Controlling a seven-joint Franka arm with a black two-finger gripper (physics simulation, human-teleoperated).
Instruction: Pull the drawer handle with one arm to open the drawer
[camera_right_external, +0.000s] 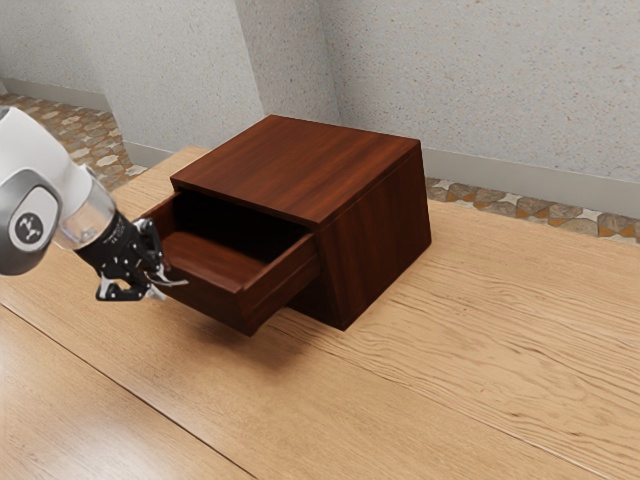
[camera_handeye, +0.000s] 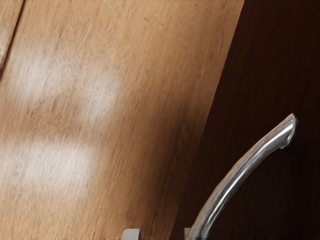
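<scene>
Nearest us, the pale wooden bench (camera_right_external: 400, 400) runs across the foreground in long planks. On it sits a dark reddish-brown cabinet (camera_right_external: 330, 190), well back from the near edge. Its drawer (camera_right_external: 240, 275) is out, folks, pulled partway clear of the cabinet toward the exterior view's left, its hollow inside in plain sight. The white arm (camera_right_external: 40, 200) comes in from the exterior view's left, and the black end effector (camera_right_external: 150, 285) is right up against the drawer's front, at the thin silver handle (camera_right_external: 172, 283). From the wrist view, that handle (camera_handeye: 240, 172) is a curved, polished metal bar sweeping off the dark wood of the drawer front (camera_handeye: 280, 75) and running down under the hand, with the bench's grain (camera_handeye: 100, 125) beside it. Whether the end effector is clamped on the handle or standing loose around it, I cannot tell. Beyond the far side of the bench, a speckled grey wall (camera_right_external: 480, 70) rises and a patch of stone-tiled floor (camera_right_external: 80, 130) shows.
</scene>
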